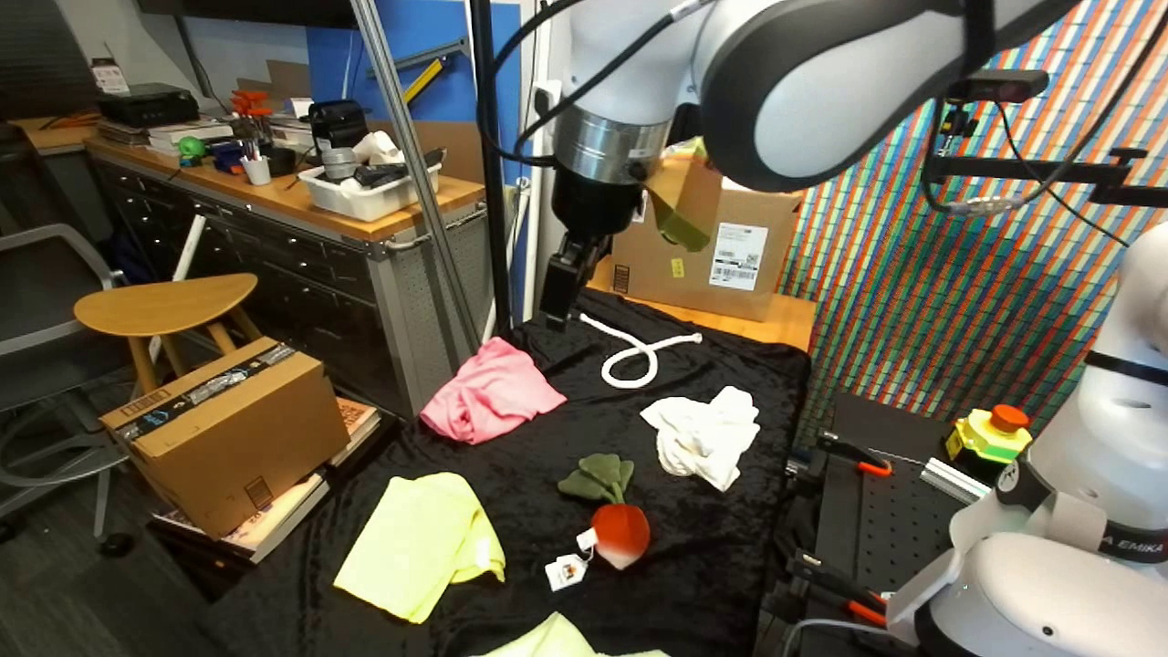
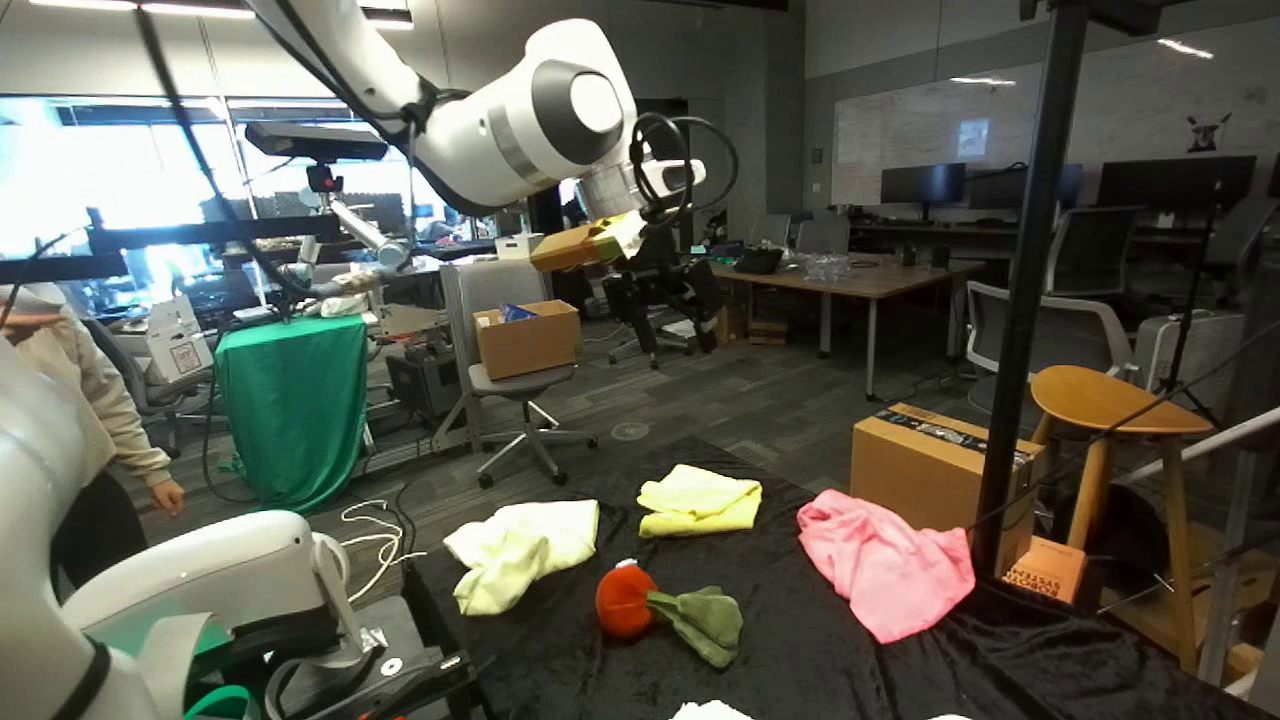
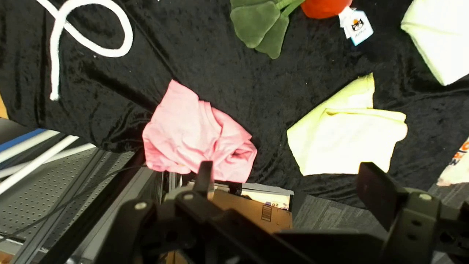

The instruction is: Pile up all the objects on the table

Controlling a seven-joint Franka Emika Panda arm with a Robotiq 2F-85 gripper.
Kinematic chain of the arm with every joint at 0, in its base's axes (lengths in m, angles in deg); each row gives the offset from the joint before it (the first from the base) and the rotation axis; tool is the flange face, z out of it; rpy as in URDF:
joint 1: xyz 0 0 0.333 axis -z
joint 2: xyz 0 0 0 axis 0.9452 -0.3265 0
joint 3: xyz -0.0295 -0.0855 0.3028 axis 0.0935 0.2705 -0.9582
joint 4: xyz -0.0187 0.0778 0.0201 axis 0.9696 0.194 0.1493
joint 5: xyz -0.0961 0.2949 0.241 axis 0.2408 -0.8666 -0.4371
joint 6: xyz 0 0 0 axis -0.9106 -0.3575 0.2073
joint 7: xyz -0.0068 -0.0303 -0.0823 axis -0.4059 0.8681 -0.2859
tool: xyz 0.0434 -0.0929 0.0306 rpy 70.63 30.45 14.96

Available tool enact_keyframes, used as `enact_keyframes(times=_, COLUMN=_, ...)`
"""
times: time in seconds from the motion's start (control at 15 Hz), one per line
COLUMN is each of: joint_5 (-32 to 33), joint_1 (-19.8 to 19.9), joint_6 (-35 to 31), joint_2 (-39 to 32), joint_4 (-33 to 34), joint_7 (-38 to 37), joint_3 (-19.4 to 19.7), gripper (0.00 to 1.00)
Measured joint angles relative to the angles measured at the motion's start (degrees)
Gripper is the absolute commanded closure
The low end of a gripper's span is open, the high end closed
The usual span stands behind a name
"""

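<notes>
Black-draped, the surface (image 3: 274,95) held the pink cloth (image 3: 192,128), well above whose level the claw (image 3: 287,174) hung spread, likely needing to descend, while the yellow cloth (image 3: 348,143) lay apart from the pink.

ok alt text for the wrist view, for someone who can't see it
Open, empty claw at the bottom; a pink cloth and a yellow cloth lie mid-picture on black fabric. Along the top, partly cut off: looped white rope, plush radish, pale cloth.
</notes>
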Motion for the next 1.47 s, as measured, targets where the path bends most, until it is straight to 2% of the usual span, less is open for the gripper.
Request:
enact_keyframes(times=0.27, joint_5=0.99, joint_1=-1.45, joint_6=2.8, joint_2=-11.84, joint_4=12.55, joint_7=0.01, joint_3=1.61, gripper=0.0)
enact_keyframes(times=0.93, joint_5=0.24, joint_1=-10.0, joint_6=7.96, joint_2=-39.89, joint_4=41.45, joint_7=0.03, joint_3=9.62, gripper=0.0)
enact_keyframes(times=1.2, joint_5=-1.13, joint_1=-11.54, joint_6=9.14, joint_2=-48.36, joint_4=49.75, joint_7=-0.74, joint_3=12.4, gripper=0.0)
enact_keyframes(times=1.47, joint_5=-4.21, joint_1=-11.54, joint_6=10.83, joint_2=-54.28, joint_4=54.19, joint_7=-0.79, joint_3=13.82, gripper=0.0)
